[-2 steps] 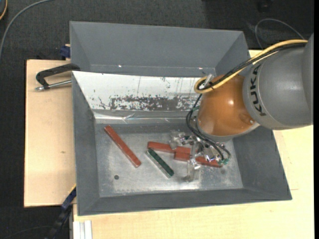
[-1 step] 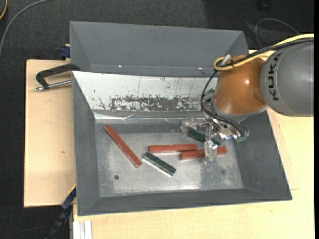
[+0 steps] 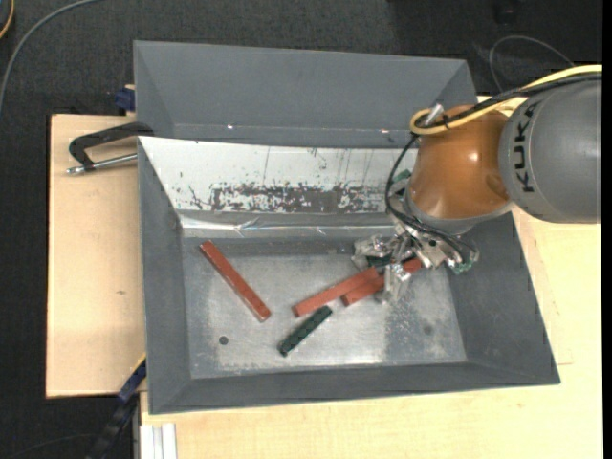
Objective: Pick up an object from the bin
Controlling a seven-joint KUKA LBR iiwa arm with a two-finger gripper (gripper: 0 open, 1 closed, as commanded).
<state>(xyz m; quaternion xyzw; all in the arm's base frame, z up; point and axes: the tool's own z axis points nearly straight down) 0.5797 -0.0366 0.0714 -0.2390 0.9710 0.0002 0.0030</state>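
The flat red-brown stick [image 3: 327, 299] near the grey metal bin's [image 3: 335, 379] right wall looks light and stiff, best pinched across its thin sides; I cannot tell if the end effector [image 3: 394, 275] over its end is clenched.

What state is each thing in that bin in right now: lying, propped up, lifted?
Left red bar: lying flat, alone.
Middle red bar: lying, right end beneath the arm's tip.
Dark green bar: lying flat, close by that bar's left end.
Arm: low over the right side of the bin.
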